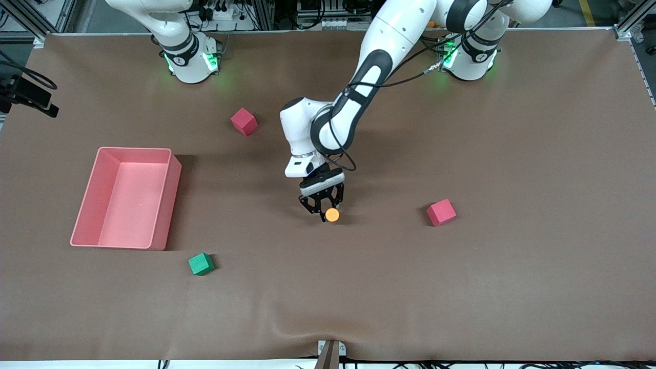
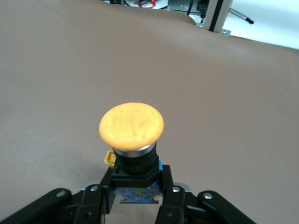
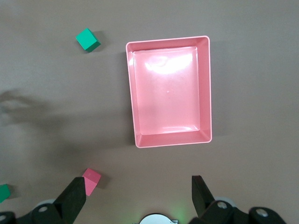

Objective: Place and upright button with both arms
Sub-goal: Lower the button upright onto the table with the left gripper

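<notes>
We find the button (image 1: 332,214) near the middle of the table, its round orange cap facing up and its short black body pinched between the fingers (image 2: 170,198) of the left gripper (image 1: 322,207); in the left wrist view the button (image 2: 131,135) stands upright, with a small yellow tab and a blue part showing at its base, and the two fingers press against the body from either side; we cannot tell whether its base touches the brown table cover (image 1: 512,287) or hangs just above it; the left arm (image 1: 359,87) reaches out from its green-lit base (image 1: 469,59) and bends down over the centre of the table; outward from the button we see a red cube (image 1: 441,212) toward the left arm's end of the table, well apart from the gripper; another red cube (image 1: 244,121) lies farther from the front camera, toward the right arm's end; a green cube (image 1: 201,264) sits nearer the front camera, close to a corner of the pink tray (image 1: 164,205), which rests toward the right arm's end; the right arm (image 1: 169,25) waits high above its own end; the right gripper (image 3: 138,198) hangs over the cover beside the tray, its fingers spread wide with nothing between them.
</notes>
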You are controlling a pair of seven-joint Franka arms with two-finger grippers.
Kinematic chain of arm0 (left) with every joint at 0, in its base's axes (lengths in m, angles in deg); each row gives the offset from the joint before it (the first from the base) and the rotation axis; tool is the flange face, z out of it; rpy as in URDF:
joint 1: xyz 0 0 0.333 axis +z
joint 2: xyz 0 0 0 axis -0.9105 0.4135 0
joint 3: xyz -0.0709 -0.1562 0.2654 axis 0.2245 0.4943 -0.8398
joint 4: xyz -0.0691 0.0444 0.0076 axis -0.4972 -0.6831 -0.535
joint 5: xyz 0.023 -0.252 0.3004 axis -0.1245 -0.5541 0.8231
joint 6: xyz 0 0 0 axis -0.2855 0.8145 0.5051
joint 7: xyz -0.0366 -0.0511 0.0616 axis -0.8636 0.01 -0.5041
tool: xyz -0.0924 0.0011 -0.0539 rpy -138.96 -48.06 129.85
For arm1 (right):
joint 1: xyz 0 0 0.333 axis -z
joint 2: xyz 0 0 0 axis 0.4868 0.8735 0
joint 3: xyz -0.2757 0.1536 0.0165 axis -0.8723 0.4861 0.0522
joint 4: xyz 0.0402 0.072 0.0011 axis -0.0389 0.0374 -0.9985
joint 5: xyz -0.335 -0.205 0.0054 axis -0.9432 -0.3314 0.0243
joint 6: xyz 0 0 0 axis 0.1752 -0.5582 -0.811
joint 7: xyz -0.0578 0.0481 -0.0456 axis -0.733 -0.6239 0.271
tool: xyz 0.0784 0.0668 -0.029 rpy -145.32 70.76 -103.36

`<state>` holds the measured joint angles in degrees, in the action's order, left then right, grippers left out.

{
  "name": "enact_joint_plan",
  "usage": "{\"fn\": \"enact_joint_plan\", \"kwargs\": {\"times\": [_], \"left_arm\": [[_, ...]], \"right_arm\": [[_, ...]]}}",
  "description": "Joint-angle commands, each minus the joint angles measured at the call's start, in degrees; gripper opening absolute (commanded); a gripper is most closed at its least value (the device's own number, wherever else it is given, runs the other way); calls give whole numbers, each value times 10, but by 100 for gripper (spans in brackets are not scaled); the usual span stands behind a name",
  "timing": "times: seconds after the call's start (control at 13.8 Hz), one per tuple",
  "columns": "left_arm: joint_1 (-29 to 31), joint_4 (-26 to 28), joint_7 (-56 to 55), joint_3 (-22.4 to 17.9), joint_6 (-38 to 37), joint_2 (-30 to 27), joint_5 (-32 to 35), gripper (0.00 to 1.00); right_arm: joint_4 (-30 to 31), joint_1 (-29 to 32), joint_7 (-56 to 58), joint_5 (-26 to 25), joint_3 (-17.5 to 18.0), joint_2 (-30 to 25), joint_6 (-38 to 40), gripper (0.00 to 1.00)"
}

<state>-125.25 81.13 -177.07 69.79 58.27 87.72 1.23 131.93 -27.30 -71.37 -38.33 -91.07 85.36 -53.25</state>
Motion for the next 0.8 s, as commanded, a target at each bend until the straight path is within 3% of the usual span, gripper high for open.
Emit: {"fn": "enact_joint_plan", "kwargs": {"times": [0.0, 0.73], "left_arm": [[-20, -2, -42, -11, -25, 5, 33, 0], [-35, 2, -143, -10, -76, 50, 112, 0]], "right_arm": [[-10, -5, -9, -5, -2, 4, 3, 100], [-10, -5, -9, -6, -2, 4, 3, 100]]}}
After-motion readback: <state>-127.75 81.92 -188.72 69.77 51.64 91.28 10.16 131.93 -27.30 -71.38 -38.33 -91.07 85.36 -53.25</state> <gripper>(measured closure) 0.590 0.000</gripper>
